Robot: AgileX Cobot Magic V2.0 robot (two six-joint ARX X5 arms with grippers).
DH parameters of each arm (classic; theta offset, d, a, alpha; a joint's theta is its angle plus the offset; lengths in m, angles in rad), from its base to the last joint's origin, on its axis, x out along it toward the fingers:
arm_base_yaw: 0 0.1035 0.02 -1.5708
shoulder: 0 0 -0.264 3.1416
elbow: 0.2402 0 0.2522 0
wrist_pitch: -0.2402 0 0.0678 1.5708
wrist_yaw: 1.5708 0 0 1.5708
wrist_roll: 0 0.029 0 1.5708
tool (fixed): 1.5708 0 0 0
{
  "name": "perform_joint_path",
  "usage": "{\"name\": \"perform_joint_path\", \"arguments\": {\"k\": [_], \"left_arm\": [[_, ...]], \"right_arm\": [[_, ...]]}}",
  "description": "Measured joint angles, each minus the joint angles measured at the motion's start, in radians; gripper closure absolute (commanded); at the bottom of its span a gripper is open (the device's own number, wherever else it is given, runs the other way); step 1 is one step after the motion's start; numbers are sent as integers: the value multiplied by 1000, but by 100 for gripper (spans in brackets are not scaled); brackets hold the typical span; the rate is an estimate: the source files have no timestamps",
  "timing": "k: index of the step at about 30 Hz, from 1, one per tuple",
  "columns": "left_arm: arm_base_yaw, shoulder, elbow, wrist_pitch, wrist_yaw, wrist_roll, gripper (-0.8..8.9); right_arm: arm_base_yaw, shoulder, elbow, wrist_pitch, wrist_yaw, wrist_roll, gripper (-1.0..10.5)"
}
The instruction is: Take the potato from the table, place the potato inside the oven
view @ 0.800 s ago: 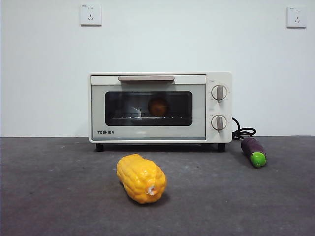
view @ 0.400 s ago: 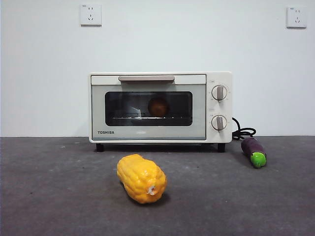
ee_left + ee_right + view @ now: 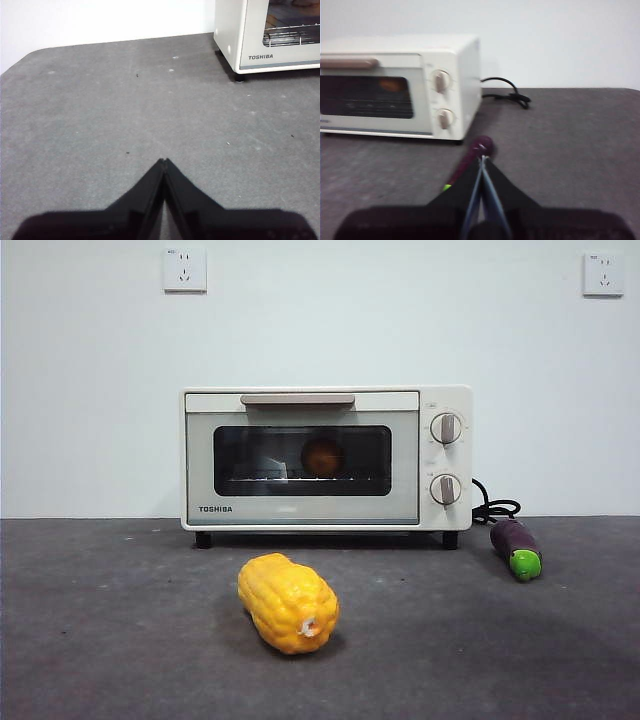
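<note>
The cream-white oven stands at the back of the dark grey table with its glass door closed. Behind the glass, on the rack, sits the round brownish-orange potato; it shows as an orange blur in the right wrist view. My left gripper is shut with nothing in it, over bare table well off the oven's corner. My right gripper is shut and holds nothing, hanging back from the oven's knob side. Neither arm appears in the front view.
A bumpy yellow corn cob lies on the table in front of the oven. A purple eggplant with a green tip lies to the oven's right, partly behind my right gripper's jaws. The black cord coils behind it.
</note>
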Motion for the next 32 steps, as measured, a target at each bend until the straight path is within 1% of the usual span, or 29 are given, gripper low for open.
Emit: {"name": "perform_joint_path", "arguments": {"k": [4,10,14,20,24,27,32], "left_arm": [[0,0,0,0,0,0,817],[0,0,0,0,0,0,817],[0,0,0,0,0,0,817],[0,0,0,0,0,0,817],[0,0,0,0,0,0,817],[0,0,0,0,0,0,817],[0,0,0,0,0,0,817]], "right_arm": [[-45,-26,-52,45,0,-1,945],[-87,-92,-89,51,-12,-8,945],[-98,-103,-100,52,-53,-13,945],[-98,-121,-150,53,-70,-28,945],[-99,-133,-176,-7,-70,-34,945],[-99,-134,-176,-10,-66,-34,945],[-98,-142,-176,-21,-9,-34,945]]}}
